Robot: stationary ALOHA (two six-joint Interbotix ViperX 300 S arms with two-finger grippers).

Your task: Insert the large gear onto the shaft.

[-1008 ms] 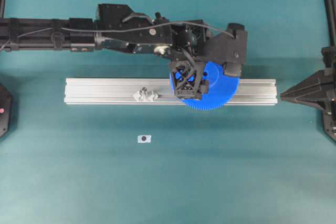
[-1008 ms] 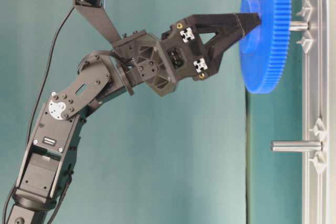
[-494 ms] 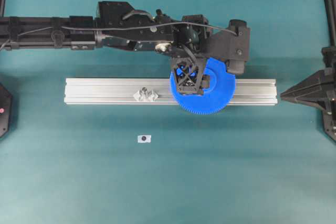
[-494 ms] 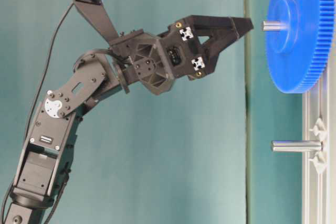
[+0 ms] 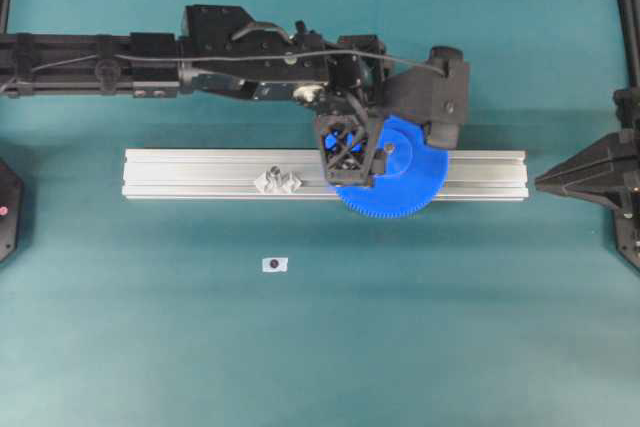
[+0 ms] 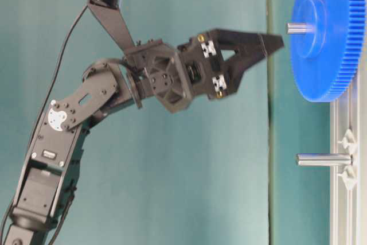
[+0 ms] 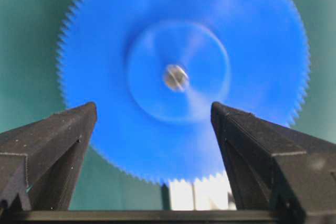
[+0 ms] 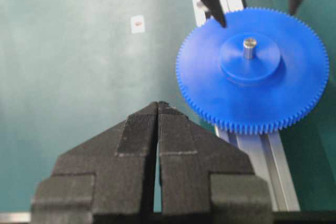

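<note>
The large gear (image 5: pixel 405 185) is a bright blue toothed disc lying flat on the aluminium rail. The shaft (image 8: pixel 249 46) pokes up through its centre hub and also shows in the table-level view (image 6: pixel 298 27) and the left wrist view (image 7: pixel 176 77). My left gripper (image 5: pixel 350 175) is open and empty, a little above the gear and apart from it (image 6: pixel 275 43). In the left wrist view (image 7: pixel 153 107) its jaws stand wide on either side of the hub. My right gripper (image 5: pixel 545 183) is shut and empty at the right end of the rail, also in its own wrist view (image 8: pixel 158 104).
The long aluminium rail (image 5: pixel 200 175) runs across the middle of the table. A second bare pin on a clear winged mount (image 5: pixel 277 181) stands on it left of the gear, also in the table-level view (image 6: pixel 324 159). A small white tag (image 5: pixel 274 264) lies in front of the rail.
My left gripper was shut on the gear's hub; it has let go and opened. The gear slid down the shaft onto the rail. The gripper has stayed above it.
</note>
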